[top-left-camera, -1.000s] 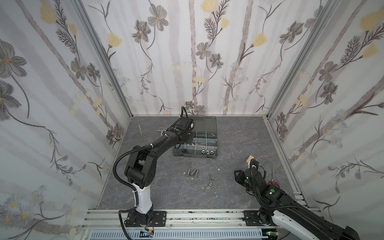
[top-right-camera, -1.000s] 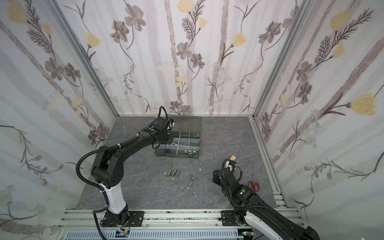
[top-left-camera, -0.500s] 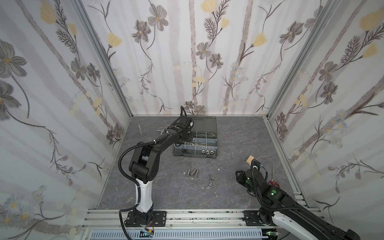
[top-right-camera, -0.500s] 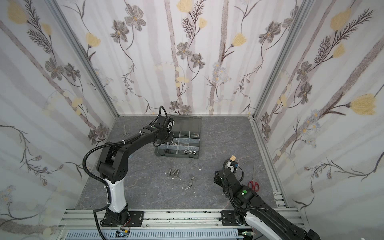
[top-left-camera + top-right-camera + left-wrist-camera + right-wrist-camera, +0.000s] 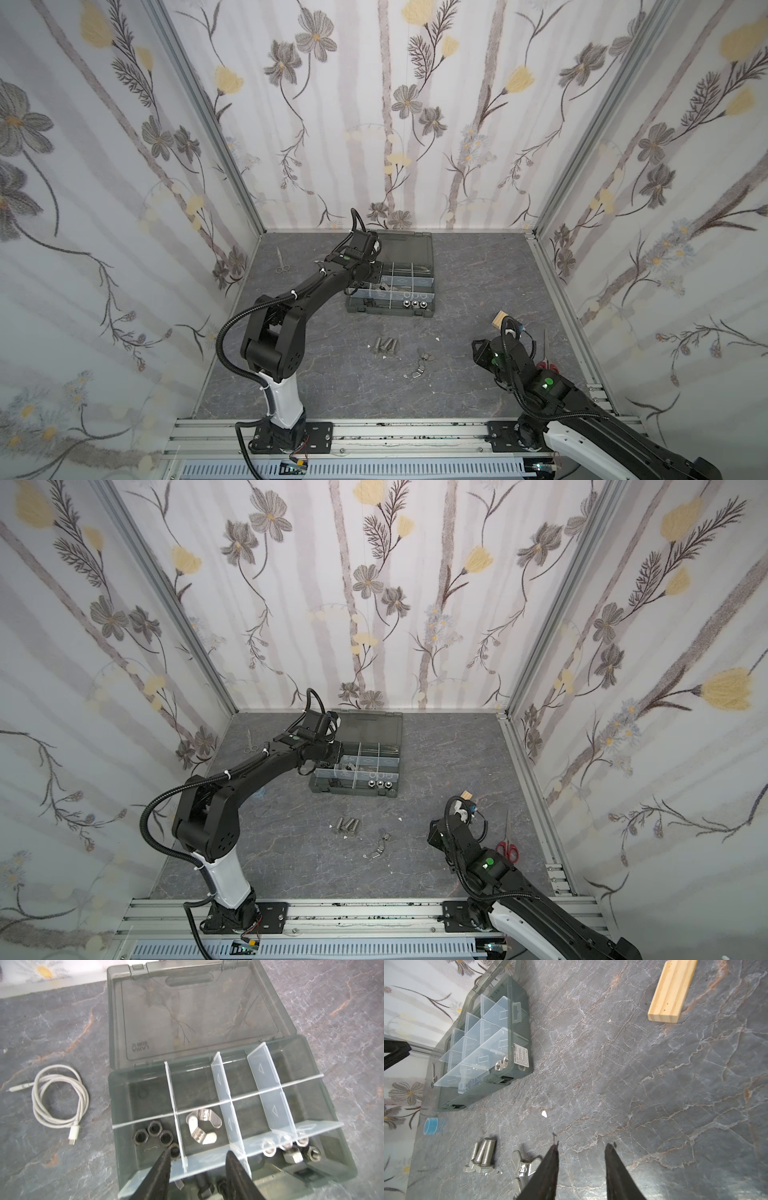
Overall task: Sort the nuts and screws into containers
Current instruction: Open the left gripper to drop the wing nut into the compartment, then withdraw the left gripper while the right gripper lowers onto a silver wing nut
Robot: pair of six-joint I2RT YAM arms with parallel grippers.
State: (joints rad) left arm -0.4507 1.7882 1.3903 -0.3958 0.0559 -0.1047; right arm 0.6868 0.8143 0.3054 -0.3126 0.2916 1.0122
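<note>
Floral-papered walls (image 5: 124, 166) box in a grey stone-look table (image 5: 332, 386). Top views: case (image 5: 388, 310) lies open near the back wall, lid (image 5: 407, 243) flat behind it, so the compartments (image 5: 422, 270) are reachable from above. Left gripper (image 5: 368, 272) hangs over the case's left end. Right gripper (image 5: 478, 347) sits low at front right, well apart from it. Loose screws (image 5: 384, 345) and wing nuts (image 5: 424, 361) lie mid-table btwn the arms w/ bare table all round, so approach looks easy from either side. Wood block (image 5: 500, 322) is near the right arm.

Left wrist: fingers moderately apart, nothing held, a divider (image 5: 182, 1147) below the gap. Black nuts (image 5: 153, 1135) share one compartment, wing nuts (image 5: 202, 1126) the next, silver nuts (image 5: 291, 1150) further along, i.e. sorted by type. One black nut shows right by a fingertip; contact unclear. Compartments look tight for fingers, so prob. drop from above. Cable (image 5: 60, 1101) lies beside the case, apart.

Right wrist: fingers a modest gap apart, empty, over bare table. One wing nut (image 5: 526, 1164) is just beside a finger, w/ screws (image 5: 483, 1155) beyond it, touching each other; prob. the next pick. Blue ring (image 5: 430, 1126) sits near the case's corner.
</note>
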